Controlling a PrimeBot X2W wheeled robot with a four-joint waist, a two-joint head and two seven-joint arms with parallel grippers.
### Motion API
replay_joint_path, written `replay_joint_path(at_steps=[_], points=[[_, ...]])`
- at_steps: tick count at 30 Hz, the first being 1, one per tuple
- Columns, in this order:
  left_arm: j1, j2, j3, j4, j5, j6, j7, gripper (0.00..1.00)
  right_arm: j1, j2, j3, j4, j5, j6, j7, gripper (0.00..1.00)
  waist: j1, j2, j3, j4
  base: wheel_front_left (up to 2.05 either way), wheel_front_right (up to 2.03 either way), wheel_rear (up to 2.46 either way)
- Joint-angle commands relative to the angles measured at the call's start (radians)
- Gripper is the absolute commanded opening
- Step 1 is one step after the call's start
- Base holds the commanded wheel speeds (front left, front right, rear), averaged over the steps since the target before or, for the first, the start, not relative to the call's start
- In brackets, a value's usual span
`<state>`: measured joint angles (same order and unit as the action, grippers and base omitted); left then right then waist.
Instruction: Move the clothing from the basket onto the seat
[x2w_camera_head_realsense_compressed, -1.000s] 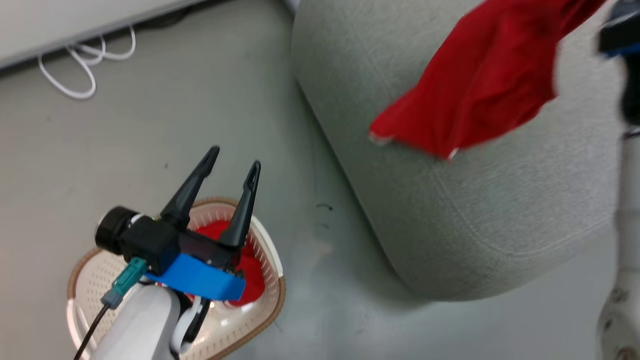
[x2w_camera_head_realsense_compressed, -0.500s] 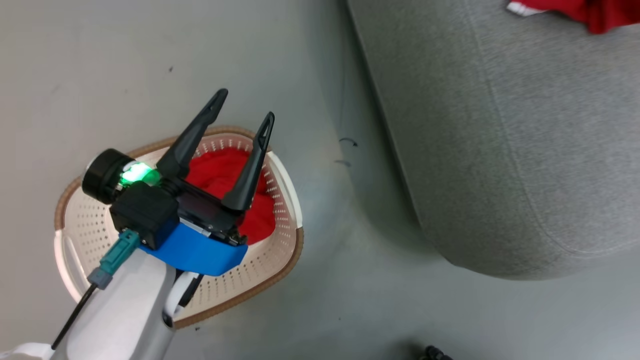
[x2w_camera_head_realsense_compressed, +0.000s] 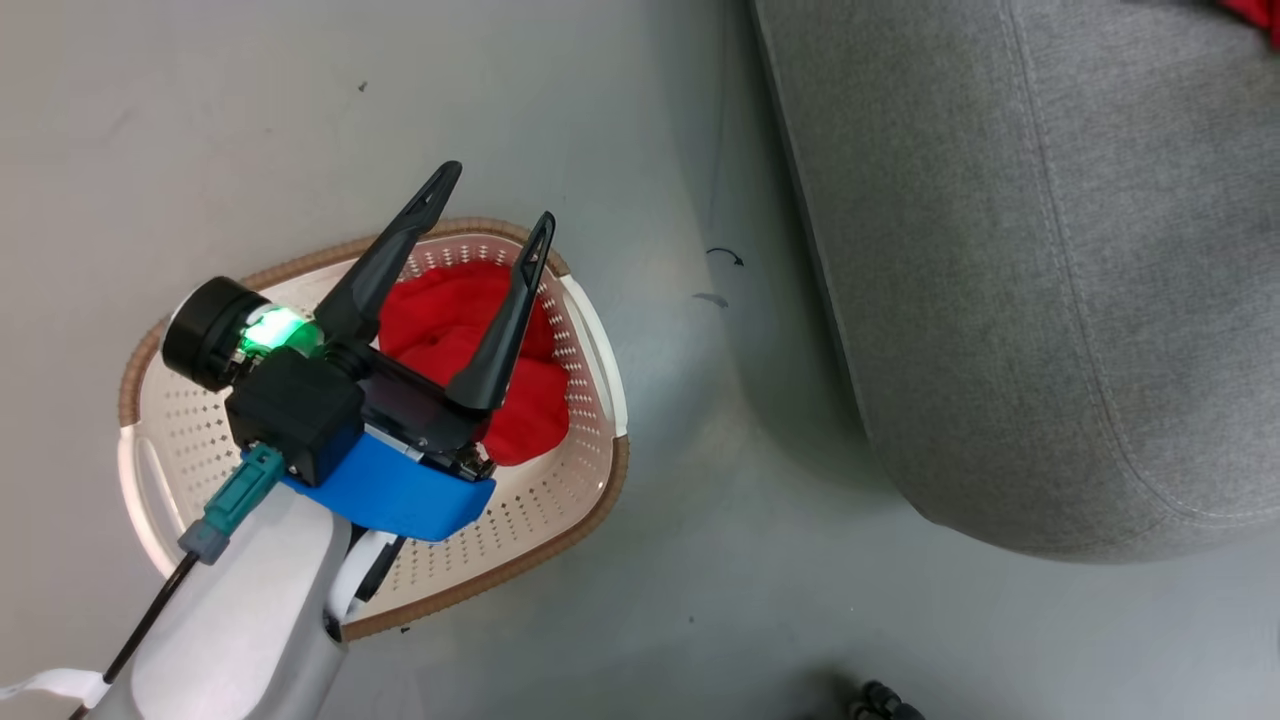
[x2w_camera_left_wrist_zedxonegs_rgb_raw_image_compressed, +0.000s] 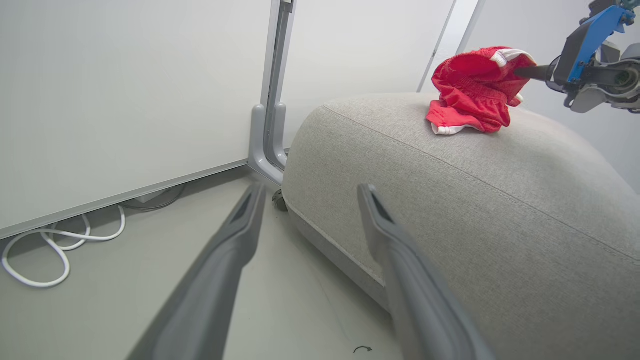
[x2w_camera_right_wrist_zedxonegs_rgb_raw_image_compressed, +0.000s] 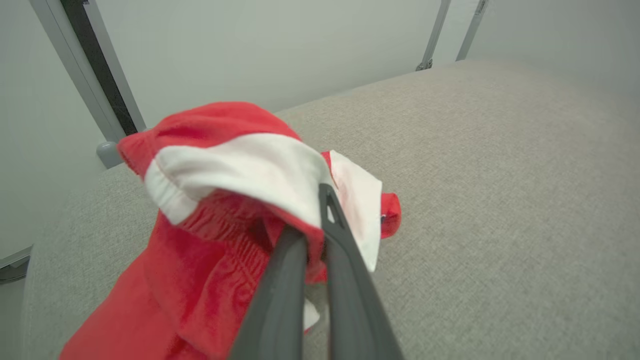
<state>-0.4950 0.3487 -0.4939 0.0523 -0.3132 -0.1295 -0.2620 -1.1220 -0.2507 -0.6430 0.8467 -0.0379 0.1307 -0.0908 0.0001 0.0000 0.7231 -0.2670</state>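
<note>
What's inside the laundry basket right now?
One bunched red garment lies in the basket, partly hidden by the open left end effector above it. Anything beneath the fabric is covered.

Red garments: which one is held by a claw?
The garment on the sofa, pinched by the right claw; the other garment lies in the basket.

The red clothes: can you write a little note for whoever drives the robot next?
The left gripper is open and empty, above the basket.
The right gripper is shut on the first garment, whose lower part lies on the seat.
The second garment is in the basket.
Done: first garment is on the seat, not let go yet.
Left to do: release it, then move the second garment.
</note>
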Motion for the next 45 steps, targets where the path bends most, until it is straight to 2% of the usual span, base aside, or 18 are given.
replay_joint_path(at_steps=[1, 8, 13, 23, 30, 36, 45], points=[[-0.004, -0.002, 0.002, 0.007, -0.004, -0.001, -0.004, 1.0, 0.009, 0.007, 0.002, 0.018, -0.007, 0.0, -0.011, 1.0, -0.0001, 0.0, -0.013, 0.001, 0.0, 0.0, 0.0], [0.021, -0.023, 0.007, 0.045, -0.033, -0.001, -0.004, 1.0, 0.048, 0.026, 0.051, 0.103, -0.015, 0.0, -0.065, 1.0, -0.0001, 0.0, -0.099, -0.001, 0.0, 0.0, 0.0], [0.069, -0.05, 0.026, 0.071, -0.052, -0.001, -0.004, 1.0, 0.108, 0.043, 0.118, 0.143, 0.003, 0.0, -0.111, 1.0, -0.0001, 0.0, -0.204, 0.004, 0.0, 0.0, 0.0], [0.203, -0.1, 0.101, 0.101, -0.072, -0.001, -0.004, 1.0, 0.265, 0.091, 0.285, 0.126, 0.054, 0.0, -0.15, 1.0, -0.0001, 0.0, -0.39, 0.007, 0.0, 0.0, 0.0], [0.311, -0.122, 0.157, 0.122, -0.074, -0.001, -0.004, 1.0, 0.411, 0.129, 0.412, 0.032, 0.126, 0.0, -0.158, 1.0, -0.0001, 0.0, -0.506, 0.021, 0.0, 0.0, 0.0], [0.384, -0.144, 0.216, 0.13, -0.069, -0.001, -0.004, 1.0, 0.547, 0.147, 0.505, -0.097, 0.171, 0.0, -0.143, 1.0, -0.0001, 0.0, -0.572, 0.042, 0.0, 0.0, 0.0], [0.425, -0.169, 0.287, 0.158, -0.061, -0.001, -0.004, 1.0, 0.769, 0.179, 0.512, -0.359, 0.173, 0.0, -0.112, 1.0, -0.0001, 0.0, -0.612, 0.119, 0.0, 0.0, 0.0]])
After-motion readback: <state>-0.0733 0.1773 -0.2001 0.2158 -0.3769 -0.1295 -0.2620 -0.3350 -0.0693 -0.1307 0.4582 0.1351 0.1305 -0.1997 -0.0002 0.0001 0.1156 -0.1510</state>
